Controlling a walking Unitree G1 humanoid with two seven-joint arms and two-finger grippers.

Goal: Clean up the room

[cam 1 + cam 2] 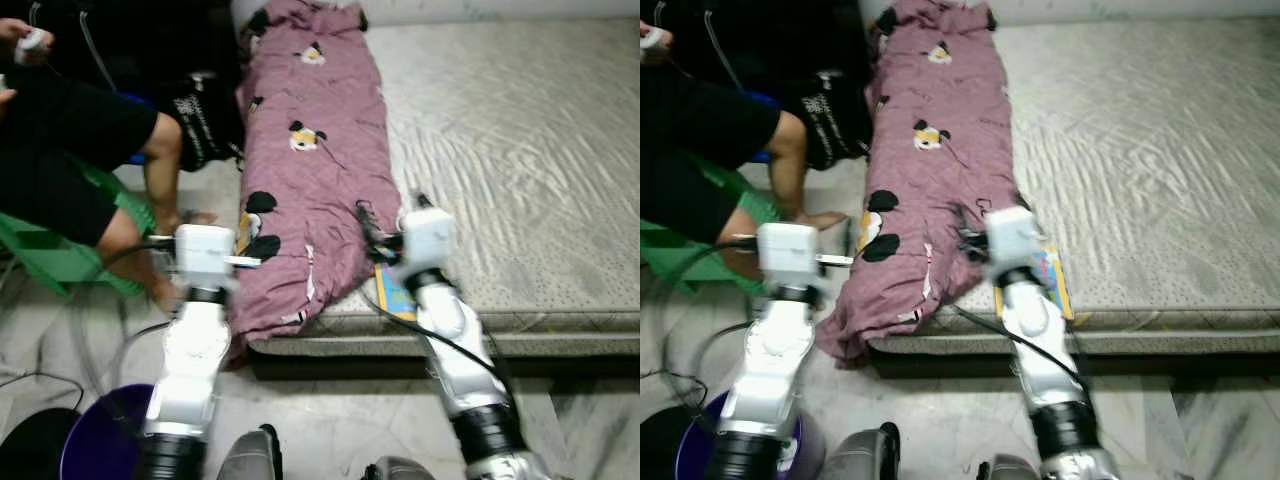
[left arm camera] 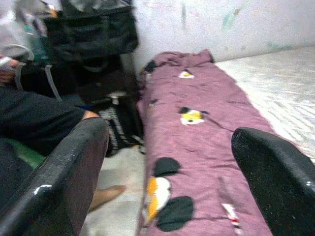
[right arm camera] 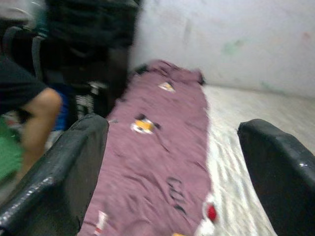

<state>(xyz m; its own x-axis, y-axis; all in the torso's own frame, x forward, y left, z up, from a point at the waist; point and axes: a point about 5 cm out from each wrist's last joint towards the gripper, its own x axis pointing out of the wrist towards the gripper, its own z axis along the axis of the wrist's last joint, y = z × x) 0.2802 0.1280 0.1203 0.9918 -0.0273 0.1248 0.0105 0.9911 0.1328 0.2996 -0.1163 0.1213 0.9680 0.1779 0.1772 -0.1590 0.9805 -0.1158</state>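
A home bedroom: a low mattress (image 1: 520,150) lies on a marble floor (image 1: 330,420) against a painted wall (image 2: 221,24), with a mauve cartoon-print blanket (image 1: 310,150) spread along it and a person (image 1: 70,140) sitting beside.

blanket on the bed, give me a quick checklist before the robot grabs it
1. Blanket in reach: ok, it lies folded lengthwise along the mattress edge, near end hanging over the side between both arms.
2. Left gripper open: ok, fingers spread wide, nothing between them.
3. Right gripper open: ok, fingers spread, nothing held.
4. Grippers touching the blanket: no, both are held up clear of it.
5. Person clear of the left arm: not ok, the bare legs and foot are close beside the blanket edge.
6. Booklet by the right arm: not ok, it lies at the blanket's edge and may get dragged.
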